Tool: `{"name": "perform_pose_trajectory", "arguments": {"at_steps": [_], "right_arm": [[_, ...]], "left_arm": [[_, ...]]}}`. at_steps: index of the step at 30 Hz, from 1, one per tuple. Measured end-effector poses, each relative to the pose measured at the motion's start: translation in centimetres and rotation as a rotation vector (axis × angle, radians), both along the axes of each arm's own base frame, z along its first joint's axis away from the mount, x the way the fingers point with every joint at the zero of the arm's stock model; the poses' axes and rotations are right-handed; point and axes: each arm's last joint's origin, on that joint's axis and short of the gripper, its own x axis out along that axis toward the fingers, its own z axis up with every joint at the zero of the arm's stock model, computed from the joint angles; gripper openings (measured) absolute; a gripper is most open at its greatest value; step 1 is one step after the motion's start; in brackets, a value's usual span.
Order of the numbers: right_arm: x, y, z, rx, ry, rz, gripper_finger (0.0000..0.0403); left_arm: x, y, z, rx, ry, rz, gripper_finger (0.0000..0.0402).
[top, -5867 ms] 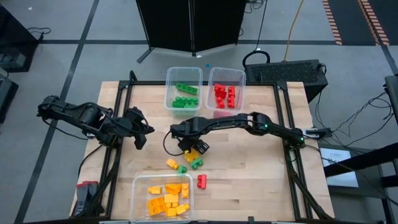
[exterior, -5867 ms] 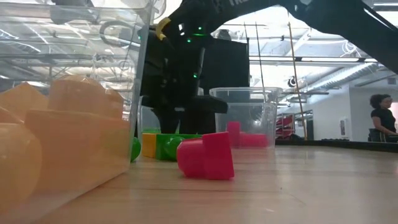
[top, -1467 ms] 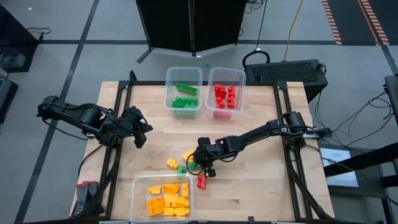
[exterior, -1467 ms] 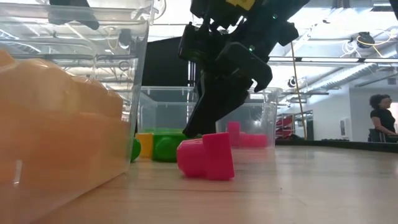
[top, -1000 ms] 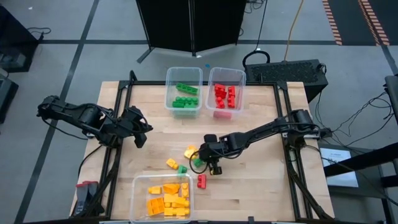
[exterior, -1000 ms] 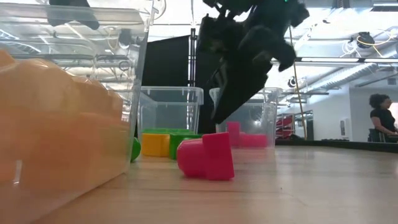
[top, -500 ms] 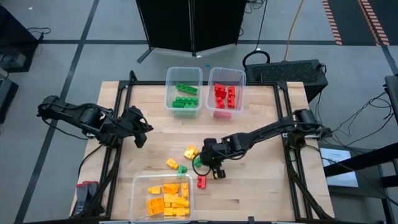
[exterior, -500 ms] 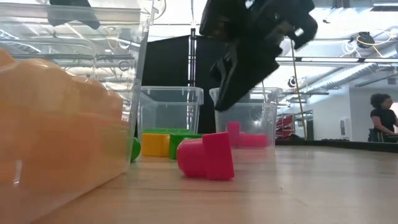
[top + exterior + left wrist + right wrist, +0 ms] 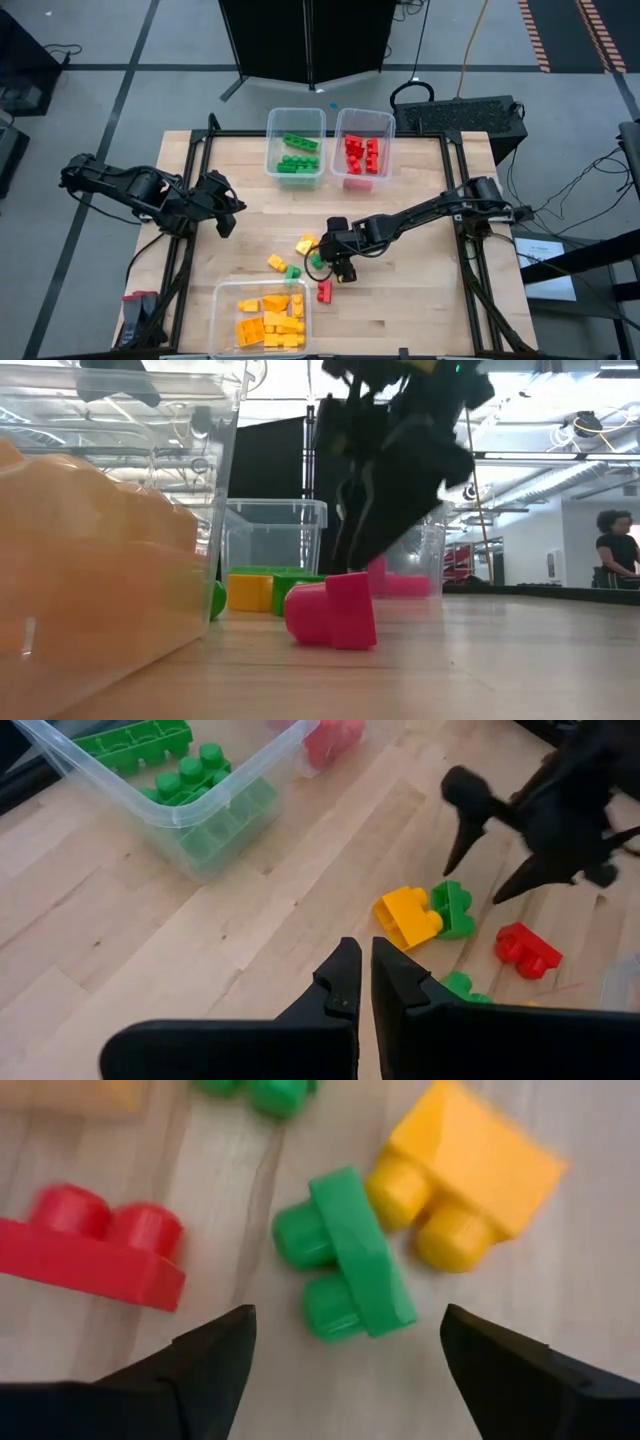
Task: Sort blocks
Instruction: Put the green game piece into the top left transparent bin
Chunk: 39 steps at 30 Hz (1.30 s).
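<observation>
the right gripper [image 9: 345,1342] hangs just over a green block [image 9: 345,1268] in the middle of the table [image 9: 400,290], fingers spread wide, holding nothing. a yellow block [image 9: 465,1170] touches the green one, and a red block [image 9: 95,1250] lies near. the left gripper [image 9: 362,982] waits at the table's left, fingers pressed together.

Both arms were matte black, 2 slim jointed units built from rounded housings and thin tube links, with dark cables looped along them. The left arm [image 9: 150,198] looked chunkier, a cluster of boxy black segments near its wrist. The right arm [image 9: 420,212] was a long thin black link, with a small green indicator light showing on it in the low view. Each arm ended in 2 tapered black fingers [image 9: 345,982], pointed at the tips, smooth plastic finish, no markings legible.
</observation>
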Motion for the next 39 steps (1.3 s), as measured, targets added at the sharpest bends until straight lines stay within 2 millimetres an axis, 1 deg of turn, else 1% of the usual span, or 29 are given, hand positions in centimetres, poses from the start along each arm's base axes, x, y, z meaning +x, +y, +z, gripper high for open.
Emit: {"name": "perform_pose_trajectory", "arguments": {"at_steps": [5,8,15,21,24,27,32,35,39], "right_arm": [[0.4,0.1,-2.2,0.014,0.047,0.017,0.0306],[0.7,0.2,-3.1,0.011,0.054,0.017,0.0301],[1.2,-0.1,-2.9,-0.012,-0.003,0.033,0.0298],[1.7,-0.5,-2.7,0.001,-0.04,0.024,0.0297],[1.8,-0.6,-2.7,0.003,-0.052,0.019,0.0287],[1.8,-0.7,-2.7,0.002,-0.051,0.017,0.0261],[1.8,-0.7,-2.7,0.003,-0.05,0.015,0.0194],[1.9,-0.7,-2.6,0.004,-0.056,0.015,0.0148],[1.9,-0.7,-2.4,0.02,-0.063,-0.008,0.0071]], "left_arm": [[0.0,0.0,0.0,0.009,-0.002,0.007,0.0],[0.0,0.0,0.0,0.013,-0.004,0.011,0.0],[0.0,0.1,0.0,0.014,-0.004,0.012,0.0],[0.0,0.1,0.0,0.015,-0.004,0.012,0.0],[0.0,0.1,0.0,0.015,-0.004,0.012,0.0],[0.0,0.1,0.0,0.015,-0.004,0.012,0.0],[0.0,0.1,0.0,0.016,-0.003,0.013,0.0],[0.0,0.1,0.0,0.016,-0.003,0.012,0.0],[0.0,0.1,0.0,0.016,-0.002,0.013,0.0]]}}
